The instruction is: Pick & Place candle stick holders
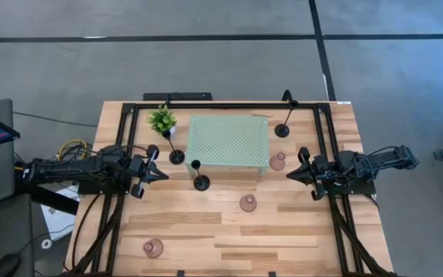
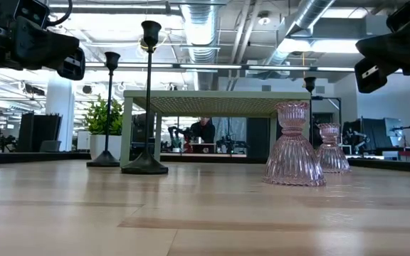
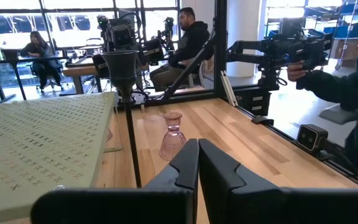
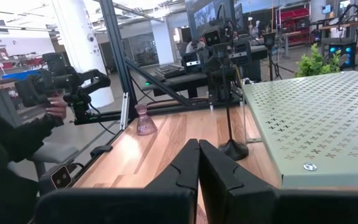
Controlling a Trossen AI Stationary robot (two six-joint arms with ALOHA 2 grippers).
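Both tools are pinched shut on nothing: left tool [image 1: 160,172] and right tool [image 1: 292,175] hover at opposite sides of the wooden surface [image 1: 298,231] (likely awaiting a target). Tall black metal candle stick holders [image 1: 199,175] flank the mint-green perforated stand [image 1: 228,144]; squat pink glass holders [image 1: 248,203] sit scattered nearer the front.

Robotics lab: exposed ducts [image 2: 203,28], monitors, other robot rigs.

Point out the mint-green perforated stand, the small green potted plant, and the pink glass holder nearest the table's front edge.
mint-green perforated metal stand [image 1: 228,143], high view, middle of its top.
small green potted plant [image 1: 162,120], high view, its leaves.
squat pink glass candle holder [image 1: 153,248], high view, its top.
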